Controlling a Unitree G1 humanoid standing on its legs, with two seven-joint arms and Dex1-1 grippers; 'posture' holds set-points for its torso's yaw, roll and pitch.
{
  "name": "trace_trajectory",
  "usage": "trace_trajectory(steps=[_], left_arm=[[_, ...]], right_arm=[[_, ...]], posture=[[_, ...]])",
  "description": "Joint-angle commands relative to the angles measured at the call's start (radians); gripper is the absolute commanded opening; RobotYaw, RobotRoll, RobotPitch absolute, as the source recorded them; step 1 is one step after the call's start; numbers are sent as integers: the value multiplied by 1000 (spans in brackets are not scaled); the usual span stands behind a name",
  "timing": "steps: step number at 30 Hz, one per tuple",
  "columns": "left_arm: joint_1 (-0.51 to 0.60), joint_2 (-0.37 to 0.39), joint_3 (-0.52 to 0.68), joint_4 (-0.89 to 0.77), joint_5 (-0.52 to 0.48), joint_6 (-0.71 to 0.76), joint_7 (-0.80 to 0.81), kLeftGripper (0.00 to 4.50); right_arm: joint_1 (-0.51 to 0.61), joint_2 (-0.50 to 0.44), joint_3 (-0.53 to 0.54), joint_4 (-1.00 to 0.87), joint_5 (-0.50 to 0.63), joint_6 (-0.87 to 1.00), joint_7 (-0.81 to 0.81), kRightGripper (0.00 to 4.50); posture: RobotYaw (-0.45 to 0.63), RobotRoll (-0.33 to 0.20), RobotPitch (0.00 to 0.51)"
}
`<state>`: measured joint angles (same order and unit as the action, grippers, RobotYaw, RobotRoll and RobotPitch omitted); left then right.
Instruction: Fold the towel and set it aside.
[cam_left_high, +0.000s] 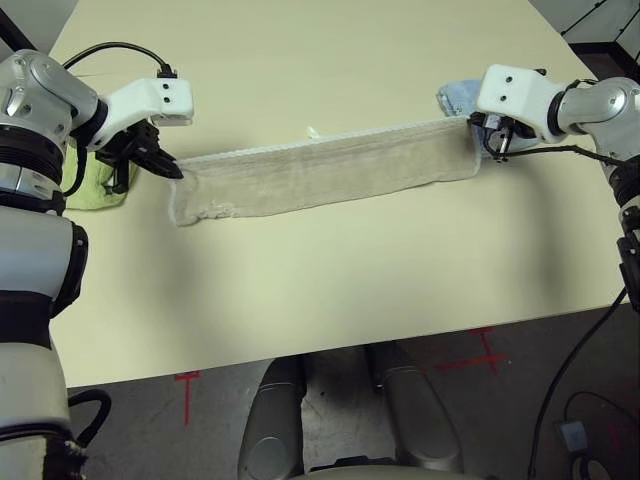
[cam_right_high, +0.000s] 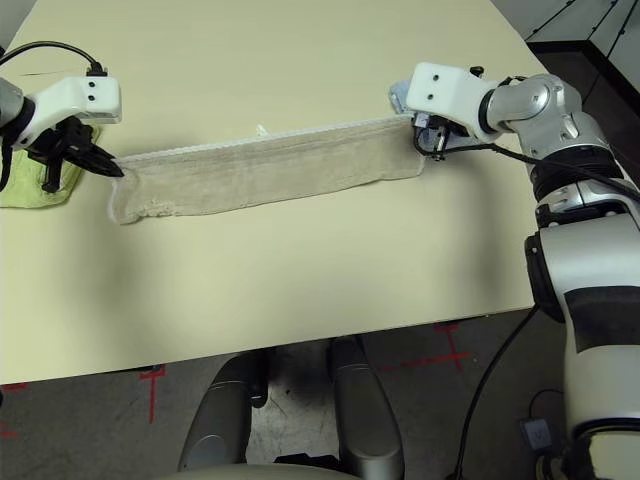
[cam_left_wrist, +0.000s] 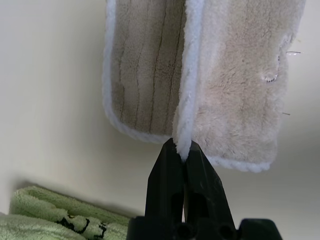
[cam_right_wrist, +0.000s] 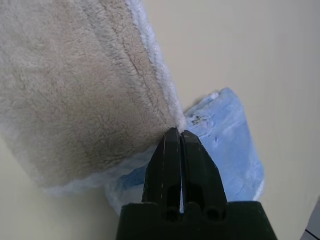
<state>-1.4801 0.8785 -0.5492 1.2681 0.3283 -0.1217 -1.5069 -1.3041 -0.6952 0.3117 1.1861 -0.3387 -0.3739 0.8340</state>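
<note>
The towel (cam_left_high: 325, 175) stretched between both pinched jaws, barring passage across that line. Just behind the left gripper (cam_left_high: 172, 168) lay a green cloth (cam_left_high: 98, 185); a blue towel (cam_right_wrist: 227, 145) lay under the right gripper (cam_right_wrist: 180, 132). Bare table (cam_left_high: 330, 290) stayed open elsewhere.

The towel (cam_left_high: 320, 176) is beige cloth with a soft, fuzzy pile, edged in white piping; near the left gripper (cam_left_wrist: 181, 150), one face looks shorter-napped and ribbed in fine lines. Both that gripper and the right gripper (cam_right_wrist: 180, 137) have smooth black fingers with a slight sheen, pinched onto the piping. Just beyond the right gripper lies a fluffy light blue cloth (cam_right_wrist: 227, 145); beside the left one, a plush green cloth (cam_left_wrist: 55, 215). The table (cam_left_high: 330, 290) is smooth, matt and cream-coloured.
</note>
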Motion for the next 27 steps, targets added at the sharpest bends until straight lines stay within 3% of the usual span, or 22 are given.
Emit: trace_trajectory(steps=[1,15,18,24,27], left_arm=[[13,12,17,25,47,0,10,33],[22,-6,45,34,101,-20,97,33],[22,-5,45,34,115,-18,128,735],[5,-7,84,35,112,-32,171,2914],[-15,-6,120,34,100,-31,215,4004]], right_arm=[[13,-9,-11,28,-15,19,-30,0],[22,8,-9,32,-36,36,-116,0],[24,16,-24,27,-18,32,-107,767],[22,18,-69,12,23,16,-71,2870],[17,20,-138,4,95,20,-33,3948]], posture=[[-23,0,277],[-32,0,278],[-31,0,276],[-29,0,274],[-32,0,270]])
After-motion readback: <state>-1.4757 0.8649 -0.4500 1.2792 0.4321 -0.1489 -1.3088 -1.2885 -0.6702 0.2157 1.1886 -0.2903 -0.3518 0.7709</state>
